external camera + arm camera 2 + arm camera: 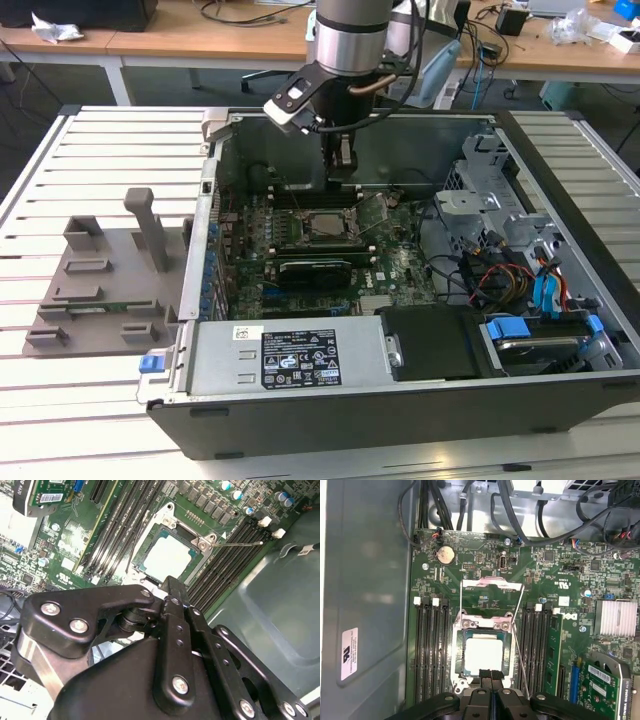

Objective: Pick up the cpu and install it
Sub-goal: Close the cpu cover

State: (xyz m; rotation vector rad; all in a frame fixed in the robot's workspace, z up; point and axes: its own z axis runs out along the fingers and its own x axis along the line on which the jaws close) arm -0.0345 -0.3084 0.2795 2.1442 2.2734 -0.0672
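Note:
The cpu lies flat in the open socket on the green motherboard inside the computer case, its silver top facing up. In both wrist views the cpu sits square within the socket frame, with the load plate swung back and the thin lever wire raised. My gripper hangs just above the board behind the socket, apart from the chip. Its black fingers stand shut together with nothing between them, their tip close to one edge of the socket.
Black memory slots flank the socket on both sides. A graphics card, a drive cage, coloured cables and a power supply crowd the case. A grey plastic tray lies on the slatted table at the exterior view's left.

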